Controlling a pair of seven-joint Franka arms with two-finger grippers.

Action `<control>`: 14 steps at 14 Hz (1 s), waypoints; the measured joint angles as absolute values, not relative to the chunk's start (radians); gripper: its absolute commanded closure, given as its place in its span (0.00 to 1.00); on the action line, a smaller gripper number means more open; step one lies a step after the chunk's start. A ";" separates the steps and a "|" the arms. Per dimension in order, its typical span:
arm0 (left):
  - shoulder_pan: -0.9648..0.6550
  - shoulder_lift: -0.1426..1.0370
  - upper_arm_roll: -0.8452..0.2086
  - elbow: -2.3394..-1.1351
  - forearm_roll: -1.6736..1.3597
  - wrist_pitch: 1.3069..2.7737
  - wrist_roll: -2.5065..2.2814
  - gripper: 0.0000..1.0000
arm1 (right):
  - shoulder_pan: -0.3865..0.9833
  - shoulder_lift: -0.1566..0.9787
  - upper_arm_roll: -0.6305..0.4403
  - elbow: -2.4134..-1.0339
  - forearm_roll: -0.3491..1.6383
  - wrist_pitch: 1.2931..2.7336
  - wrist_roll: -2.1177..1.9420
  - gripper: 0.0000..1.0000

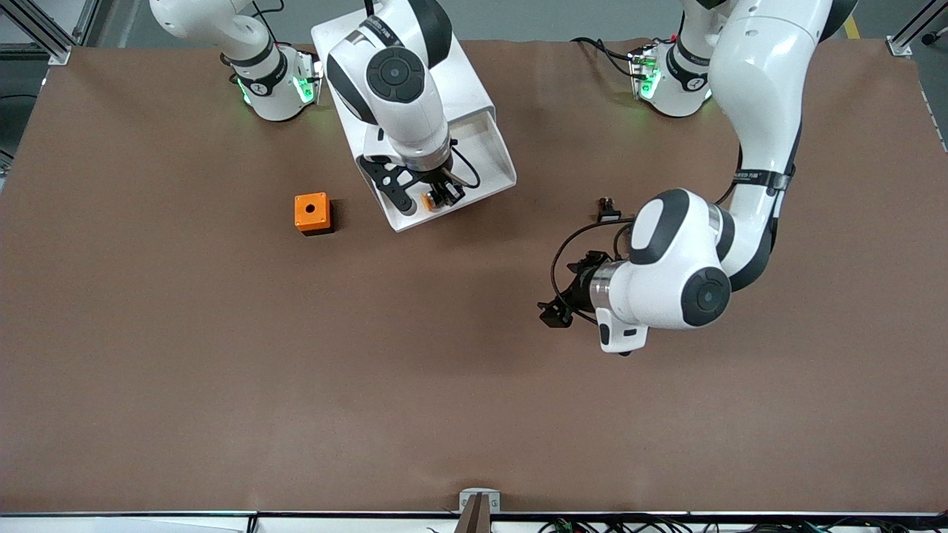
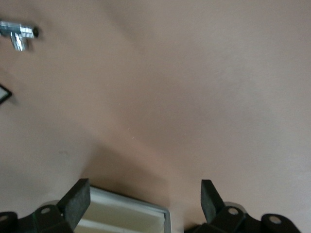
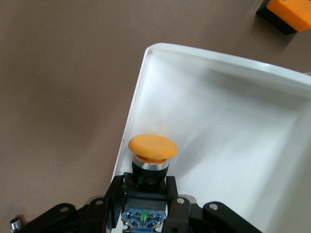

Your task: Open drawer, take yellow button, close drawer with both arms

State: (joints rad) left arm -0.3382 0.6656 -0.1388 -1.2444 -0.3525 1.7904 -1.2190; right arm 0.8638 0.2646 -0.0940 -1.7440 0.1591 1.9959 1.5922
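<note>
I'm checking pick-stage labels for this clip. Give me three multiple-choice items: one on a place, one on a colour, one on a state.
1. Where is the right pincer?
A. Over the open drawer
B. Over the orange cube
C. At the table edge

2. What colour is the cap of the button?
A. Green
B. Orange
C. White

3. How is the left pincer?
A. Shut on the button
B. Shut on a switch
C. Open, holding nothing

Answers: 1 A, its wrist view shows the white tray beneath it; 2 B, the round cap is orange; 3 C, its fingers stand apart and hold nothing.

Bright even light, soft shadows, blurry wrist views
</note>
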 measured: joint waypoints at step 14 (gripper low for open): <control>-0.467 0.603 -0.141 -1.246 -0.065 1.842 -1.119 0.00 | 0.571 0.234 -0.122 -1.650 0.157 1.874 1.011 1.00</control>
State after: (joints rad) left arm -0.4669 0.6028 -0.1407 -1.2460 -0.0652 1.8418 -1.1189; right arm 0.5706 0.2337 -0.1215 -1.6502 0.1574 1.8745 1.0115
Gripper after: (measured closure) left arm 0.004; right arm 0.608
